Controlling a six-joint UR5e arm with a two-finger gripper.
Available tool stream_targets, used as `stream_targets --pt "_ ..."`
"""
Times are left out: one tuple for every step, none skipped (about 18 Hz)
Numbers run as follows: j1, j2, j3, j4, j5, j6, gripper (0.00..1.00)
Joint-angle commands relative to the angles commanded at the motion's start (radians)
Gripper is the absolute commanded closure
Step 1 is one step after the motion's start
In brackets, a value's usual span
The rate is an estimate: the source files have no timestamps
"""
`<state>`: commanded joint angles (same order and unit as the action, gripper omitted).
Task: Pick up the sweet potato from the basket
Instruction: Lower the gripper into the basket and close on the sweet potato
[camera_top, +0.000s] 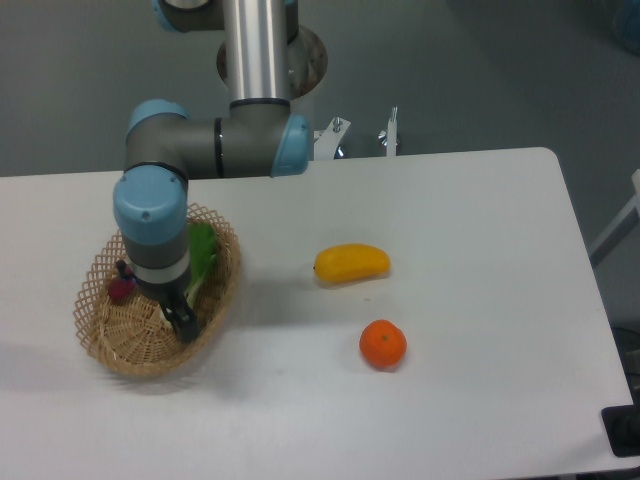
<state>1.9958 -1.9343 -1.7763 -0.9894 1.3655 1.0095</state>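
Observation:
The sweet potato (122, 289) is a small reddish-purple piece lying at the left side of the wicker basket (106, 352), partly hidden behind my wrist. My gripper (181, 322) reaches down inside the basket, to the right of the sweet potato. One dark finger is near the front right rim, the other by the sweet potato. The fingers show on either side of the wrist, wide open. Nothing is visibly held.
A green leafy vegetable (203, 254) lies in the basket's right half, just behind the gripper. A yellow oblong fruit (351, 264) and a round orange (383, 344) lie on the white table (470, 220) to the right of the basket.

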Motion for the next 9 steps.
stream_targets --pt "-0.006 -0.005 0.000 0.000 -0.017 -0.006 0.00" --pt "-0.008 -0.009 -0.003 -0.002 -0.025 -0.009 0.00" --pt "-0.011 -0.018 -0.009 0.000 -0.028 -0.012 0.00" --pt "-0.014 -0.029 -0.008 0.000 -0.028 -0.026 0.00" --pt "-0.017 -0.034 -0.009 0.000 -0.031 -0.037 0.00" --pt "-0.026 -0.037 -0.008 0.000 -0.031 -0.041 0.00" --pt "-0.034 -0.037 -0.009 0.000 -0.031 -0.042 0.00" --pt "-0.034 -0.038 -0.009 0.000 -0.031 -0.042 0.00" --pt "-0.040 -0.043 -0.009 0.000 -0.031 -0.042 0.00"
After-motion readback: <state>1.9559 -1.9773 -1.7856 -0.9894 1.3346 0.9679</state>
